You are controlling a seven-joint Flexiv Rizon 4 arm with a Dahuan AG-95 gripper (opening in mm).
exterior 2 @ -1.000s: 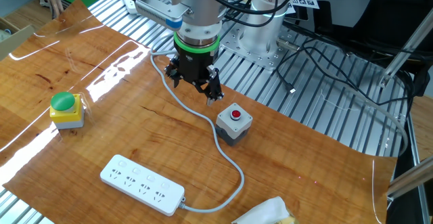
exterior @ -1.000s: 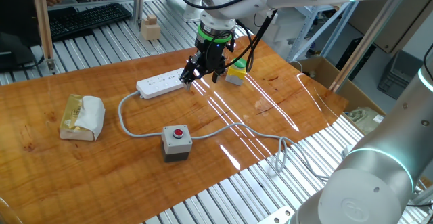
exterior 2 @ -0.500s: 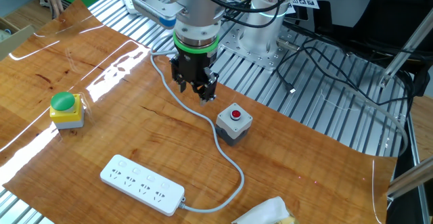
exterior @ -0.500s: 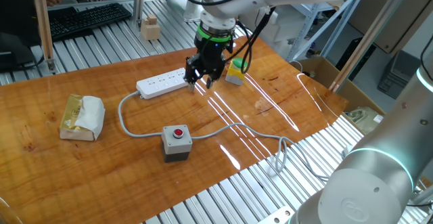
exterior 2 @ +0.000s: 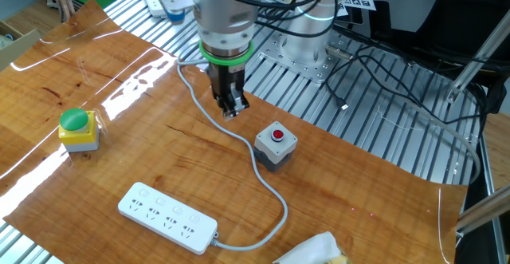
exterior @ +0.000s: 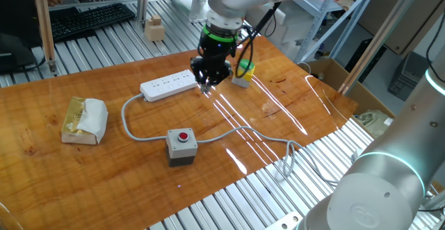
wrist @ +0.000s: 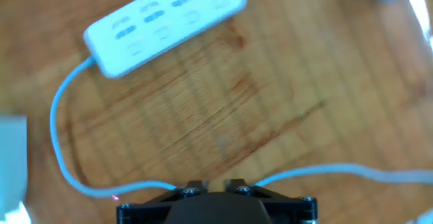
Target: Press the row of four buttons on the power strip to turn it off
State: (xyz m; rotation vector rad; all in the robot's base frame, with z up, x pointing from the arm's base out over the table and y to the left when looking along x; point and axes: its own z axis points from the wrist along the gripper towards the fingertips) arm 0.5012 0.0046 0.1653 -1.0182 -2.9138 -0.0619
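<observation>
The white power strip (exterior: pixel 169 85) lies flat on the wooden table, its grey cable (exterior 2: pixel 271 192) curving away from one end. It also shows in the other fixed view (exterior 2: pixel 167 218) and blurred at the top of the hand view (wrist: pixel 166 24). The four buttons (exterior 2: pixel 169 206) run as a pale row along its top face. My gripper (exterior 2: pixel 231 109) hangs above the table over the cable, apart from the strip, fingers shut together on nothing. In one fixed view my gripper (exterior: pixel 208 84) appears just off the strip's right end.
A grey box with a red round button (exterior 2: pixel 276 144) stands near the gripper. A yellow block with a green cap (exterior 2: pixel 77 128) sits to the right. A wrapped packet (exterior: pixel 85 120) lies at the table's left. The table's edge meets metal slats (exterior: pixel 278 195).
The fingers have gone from spread wide to shut together. The hand has turned and hardly shifted over the cable. The strip has not moved.
</observation>
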